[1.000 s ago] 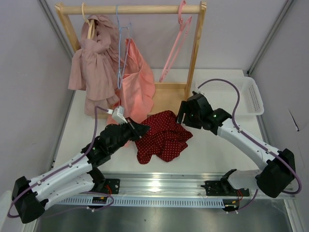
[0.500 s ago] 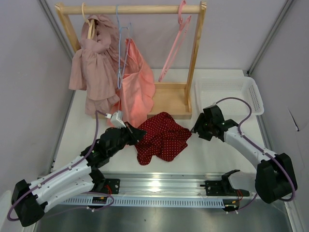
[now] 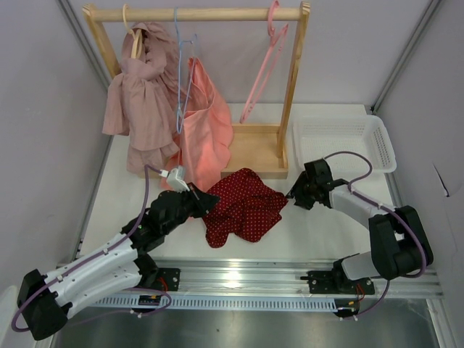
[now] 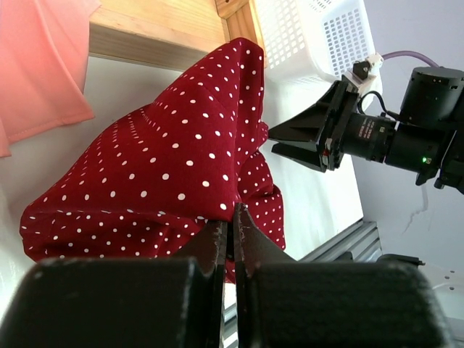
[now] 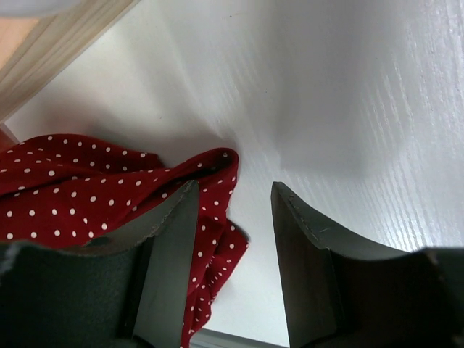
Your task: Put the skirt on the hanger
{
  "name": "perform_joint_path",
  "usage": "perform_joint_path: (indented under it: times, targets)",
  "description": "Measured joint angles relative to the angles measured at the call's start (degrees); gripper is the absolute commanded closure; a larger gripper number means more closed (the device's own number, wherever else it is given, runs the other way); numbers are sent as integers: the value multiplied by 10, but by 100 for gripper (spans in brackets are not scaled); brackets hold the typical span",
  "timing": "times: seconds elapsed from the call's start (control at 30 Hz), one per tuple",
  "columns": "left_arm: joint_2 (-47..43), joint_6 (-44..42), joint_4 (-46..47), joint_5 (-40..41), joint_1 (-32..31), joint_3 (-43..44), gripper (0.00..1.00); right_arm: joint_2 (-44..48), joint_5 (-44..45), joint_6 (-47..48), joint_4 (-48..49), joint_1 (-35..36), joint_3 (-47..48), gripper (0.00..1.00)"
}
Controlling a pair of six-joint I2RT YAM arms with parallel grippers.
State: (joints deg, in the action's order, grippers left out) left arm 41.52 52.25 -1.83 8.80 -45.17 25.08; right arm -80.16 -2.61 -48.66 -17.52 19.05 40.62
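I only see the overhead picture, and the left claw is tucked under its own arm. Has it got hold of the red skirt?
Observer: Yes. The left wrist view shows the left gripper shut on a fold of the skirt.
Operator: And the other claw?
Observer: The right gripper is open. In its own camera a corner of the skirt lies between its jaws, not gripped.

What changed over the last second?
The right end effector came down to the right edge of the skirt, closing, elbow folding in. The left end effector stayed shut on the left edge; the hanger hangs unmoved.
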Motion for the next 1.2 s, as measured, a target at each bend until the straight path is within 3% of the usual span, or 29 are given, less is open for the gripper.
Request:
perform_joint_path:
  times: [0.9, 1.13, 1.2]
  targets:
    - [9, -5, 0, -14, 3, 0, 100, -40, 53, -54, 39, 42, 2, 69]
    - [9, -14, 0, -17, 4, 0, 100, -42, 81, -63, 40, 67, 7, 98]
    - [8, -14, 0, -18, 5, 0, 100, -42, 85, -67, 39, 70, 9, 100]
